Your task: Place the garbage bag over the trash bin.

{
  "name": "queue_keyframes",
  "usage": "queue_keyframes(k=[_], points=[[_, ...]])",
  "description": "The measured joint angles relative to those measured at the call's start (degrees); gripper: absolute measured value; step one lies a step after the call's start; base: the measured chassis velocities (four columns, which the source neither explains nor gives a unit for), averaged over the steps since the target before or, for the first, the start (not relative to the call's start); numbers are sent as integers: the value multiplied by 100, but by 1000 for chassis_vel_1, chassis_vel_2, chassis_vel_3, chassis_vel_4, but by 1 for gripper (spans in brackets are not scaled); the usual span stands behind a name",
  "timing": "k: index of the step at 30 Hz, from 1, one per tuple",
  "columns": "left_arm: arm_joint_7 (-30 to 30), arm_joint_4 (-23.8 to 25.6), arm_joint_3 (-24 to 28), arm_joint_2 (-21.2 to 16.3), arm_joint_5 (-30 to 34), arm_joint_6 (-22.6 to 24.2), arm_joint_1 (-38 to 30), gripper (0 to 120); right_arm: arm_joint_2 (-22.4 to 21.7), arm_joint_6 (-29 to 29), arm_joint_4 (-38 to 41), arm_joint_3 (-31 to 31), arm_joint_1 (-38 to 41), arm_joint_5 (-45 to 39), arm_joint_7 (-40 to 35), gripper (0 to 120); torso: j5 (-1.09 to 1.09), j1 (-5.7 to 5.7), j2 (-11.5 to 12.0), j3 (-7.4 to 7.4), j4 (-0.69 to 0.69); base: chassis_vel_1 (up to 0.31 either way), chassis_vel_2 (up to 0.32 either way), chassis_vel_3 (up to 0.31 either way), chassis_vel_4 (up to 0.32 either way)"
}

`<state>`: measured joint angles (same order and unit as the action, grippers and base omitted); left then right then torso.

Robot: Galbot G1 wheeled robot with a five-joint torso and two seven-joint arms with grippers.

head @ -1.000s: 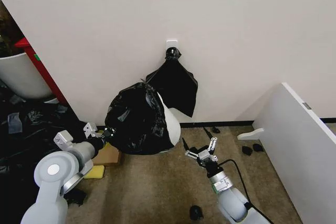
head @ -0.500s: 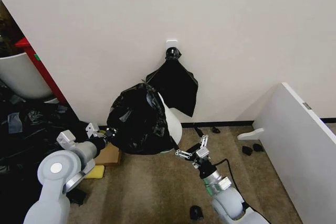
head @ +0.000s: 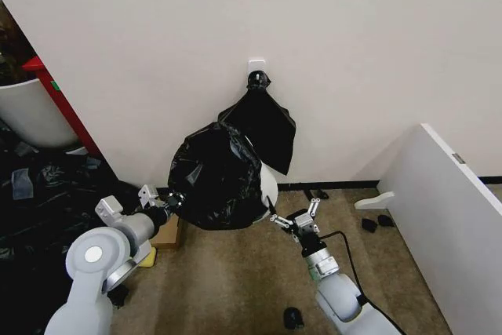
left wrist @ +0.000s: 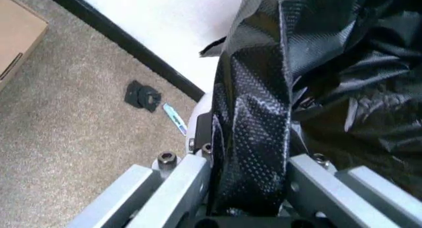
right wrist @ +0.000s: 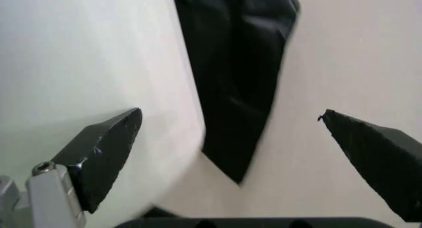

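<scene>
Head view: the garbage bag (head: pixel 217 186) covers most of the trash bin (head: pixel 268 186) on the floor. Left wrist view: the left tool (left wrist: pixel 247 186) pinches the bag to pull it. Right wrist view: the right tool (right wrist: pixel 231 139) is wide open and empty beside the bin.

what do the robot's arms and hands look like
Both arms are rounded pale grey shells. The left arm's hand has silver metal fingers; a white disc marks its joint. The right arm's hand has silver linkages, dark pointed fingertips, a green wrist band and a black cable.
</scene>
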<state>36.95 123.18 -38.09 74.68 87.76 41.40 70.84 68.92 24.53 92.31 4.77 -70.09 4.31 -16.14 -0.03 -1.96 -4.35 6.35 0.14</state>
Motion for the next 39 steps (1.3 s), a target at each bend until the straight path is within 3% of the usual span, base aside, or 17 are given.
queue_keyframes(k=[10,14,17,20,28,39], points=[[-53,98,-62,-31,-11,5,13,1,-157,-398,204,118,-167,-240,-370,100,1,0,0,0,0,0,0,0,0],[-352,-2,81,-138,-459,-183,16,1,-223,223,614,298,-299,-1028,71,100,-1,0,0,0,0,0,0,0,0],[-700,-61,473,-272,-1092,-543,80,1,-350,750,1403,318,-483,-1825,668,100,-2,0,0,0,0,0,0,0,0],[-843,-68,660,-340,-1385,-685,130,1,-427,832,1780,229,-571,-1898,858,100,-1,0,0,0,2,0,0,0,0],[-1136,4,798,-428,-2241,-1016,233,1,-516,384,2112,-43,-660,-353,460,100,0,0,0,0,0,0,0,0,0],[-1203,-36,858,-364,-2678,-1161,289,1,-535,-83,2097,-265,-525,118,400,100,-1,0,0,0,0,0,0,0,0]])
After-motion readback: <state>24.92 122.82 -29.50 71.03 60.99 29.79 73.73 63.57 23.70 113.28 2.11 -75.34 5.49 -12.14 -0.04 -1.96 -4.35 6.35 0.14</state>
